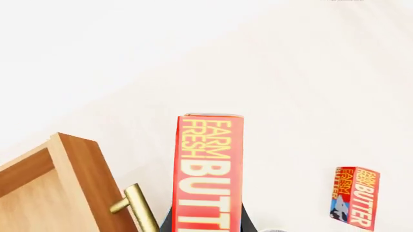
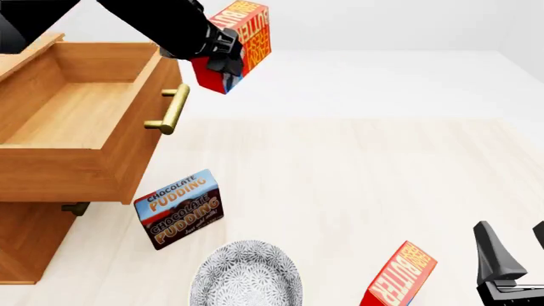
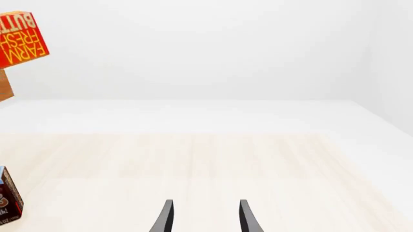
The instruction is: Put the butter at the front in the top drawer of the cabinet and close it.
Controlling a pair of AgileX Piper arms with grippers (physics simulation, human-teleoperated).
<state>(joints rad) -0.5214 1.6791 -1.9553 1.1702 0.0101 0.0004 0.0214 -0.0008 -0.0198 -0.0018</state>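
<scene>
Nearest the camera in the front view, a grey patterned bowl (image 2: 246, 274) is seen at the table's near edge, with a second butter carton (image 2: 399, 278) standing just to its right. The right gripper (image 2: 516, 254) is parked beside that carton, fingers spread apart and holding nothing; the same gap is confirmed in the right wrist view (image 3: 204, 217).

A little further in, a chocolate pudding box (image 2: 180, 208) is found standing on the table, just in front of the cabinet (image 2: 25, 239). The lower drawer is shut; only one end of its handle (image 2: 75, 208) shows.

Above it, the top drawer (image 2: 81, 137) is pulled fully open, its interior bare, its brass handle (image 2: 170, 109) facing the open table.

Furthest back and highest, the butter (image 2: 234, 44) is held in the air by the left gripper (image 2: 223, 58), clamped on the carton's lower part. The carton is tilted and hangs just beyond the drawer's front panel, above and to the outer side of the handle, not yet over the cavity. In the left wrist view the carton (image 1: 210, 171) is seen beside the drawer front, with the other carton down on the table.

Step judged in hand: carrying, after the lift and before placing. The next move would need the carton brought sideways over the drawer front, lowered inside, released, the arm cleared, then the drawer pushed shut.
</scene>
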